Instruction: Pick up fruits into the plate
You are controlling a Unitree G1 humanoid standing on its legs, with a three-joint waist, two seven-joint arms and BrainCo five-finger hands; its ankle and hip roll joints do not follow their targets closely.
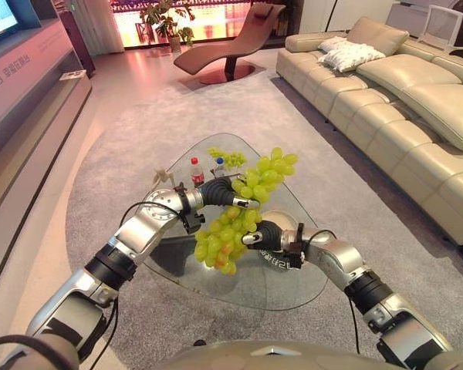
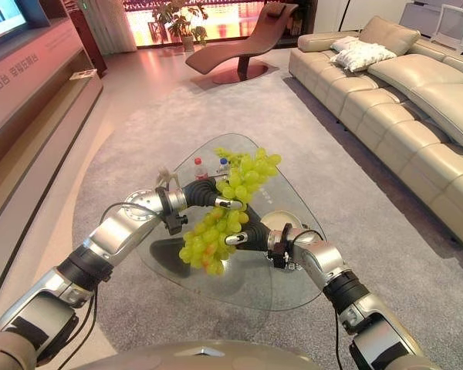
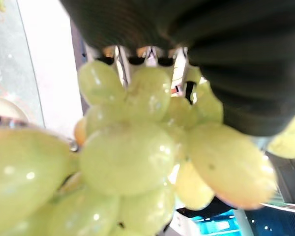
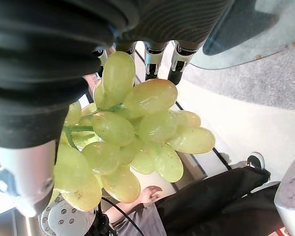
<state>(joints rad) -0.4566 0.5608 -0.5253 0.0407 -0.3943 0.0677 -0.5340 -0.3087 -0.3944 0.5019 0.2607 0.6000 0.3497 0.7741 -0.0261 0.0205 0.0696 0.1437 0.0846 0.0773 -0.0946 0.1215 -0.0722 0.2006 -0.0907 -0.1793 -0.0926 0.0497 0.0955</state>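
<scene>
The left robot hand (image 1: pixel 225 194) is curling its fingers around a green grape bunch (image 1: pixel 225 237), lifting it above the glass table (image 1: pixel 293 285), with the right robot hand open beside it. A beige sofa (image 1: pixel 417 100) is sitting well beyond the table.

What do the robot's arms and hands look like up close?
Both arms are silver-grey metal tubes joined by black ribbed bands. Each wrist and the back of each hand wears a dark ribbed cover. The left hand and right hand have slim silver fingers ending in dark tips.
</scene>
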